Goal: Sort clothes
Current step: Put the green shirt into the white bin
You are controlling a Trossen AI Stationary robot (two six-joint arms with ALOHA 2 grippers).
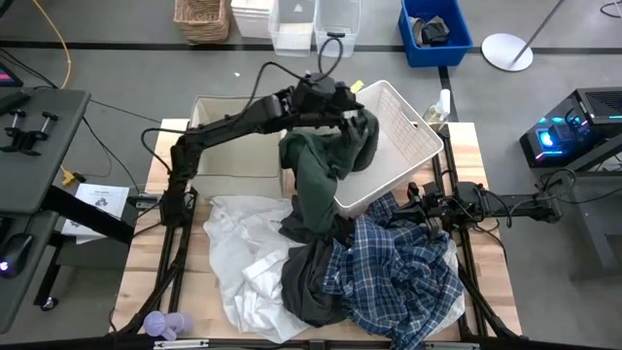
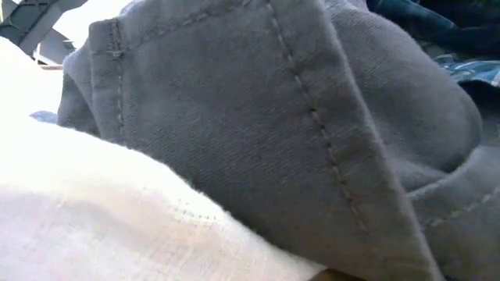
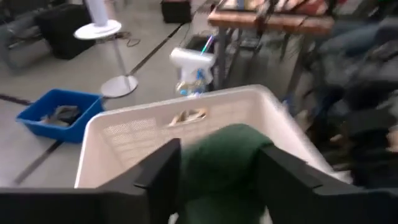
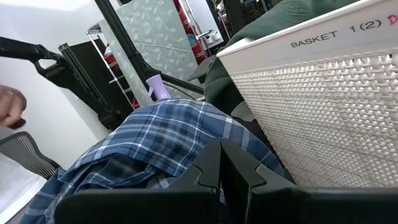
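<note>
My left gripper [image 1: 358,115] is over the white basket [image 1: 413,136], shut on the dark green garment [image 1: 316,180]. Green cloth fills the gap between its fingers in the left wrist view [image 3: 221,155]. My right gripper [image 1: 416,199] is shut and low at the basket's near side, at the far edge of the blue-white plaid shirt [image 1: 398,272]; it also shows in the right wrist view [image 4: 221,155]. A white garment [image 1: 243,253] and a dark grey one [image 1: 311,282] lie on the table. They fill the low view: grey [image 2: 312,101] and white [image 2: 101,211]. My left gripper pinches a bunched part of the green garment [image 3: 196,165] between its two fingers, coming from above and from the table's left. The garment hangs below the fingers and over the basket's near-left rim [image 1: 340,199]. Its lower end lies on the pile [image 1: 306,224]. My right gripper: I cannot tell whether it touches the plaid shirt [image 4: 155,143].
A beige bin [image 1: 233,146] stands at the far left, beside the basket. A purple object [image 1: 165,324] lies at the near left corner, and a spray bottle [image 1: 442,102] stands beyond the basket. A blue bin [image 1: 434,29] and other boxes are on the floor. A person's hand [image 4: 9,106] shows far off.
</note>
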